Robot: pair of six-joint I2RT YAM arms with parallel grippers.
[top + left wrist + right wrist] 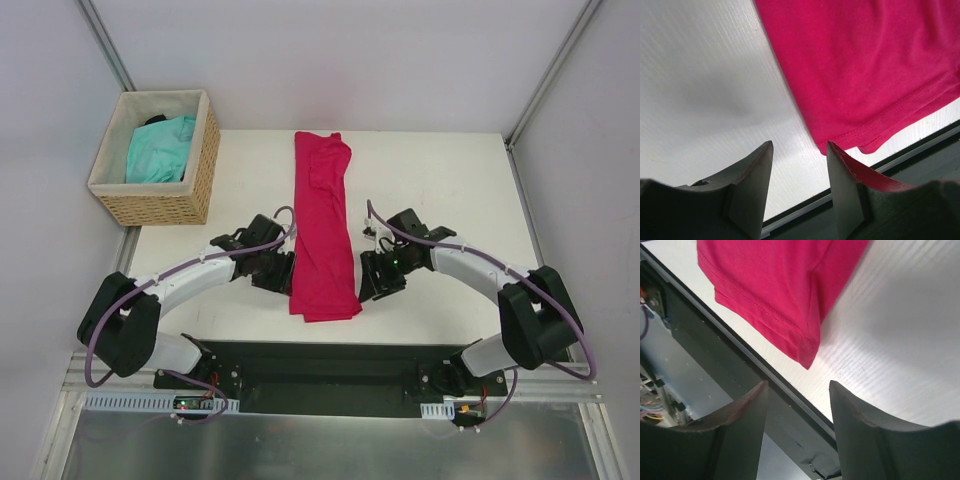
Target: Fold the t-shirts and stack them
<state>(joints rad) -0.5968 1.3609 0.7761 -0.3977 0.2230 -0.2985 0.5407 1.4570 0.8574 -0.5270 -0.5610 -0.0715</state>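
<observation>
From above: the crimson-pink t-shirt (322,230) lies folded in a long strip on the table (440,190). The left gripper (275,268) is just off its left edge and the right gripper (375,275) just off its right. The turquoise t-shirt (160,150) sits bunched in the wicker basket (190,205), well off to the pink shirt's far left.

Left wrist: jaws parted, nothing between them, pink hem corner just beyond the fingertips.

Right wrist: jaws apart and empty too, hem corner just ahead.

wicker basket (160,208) just beside white table's (440,190) far-left corner.
</observation>
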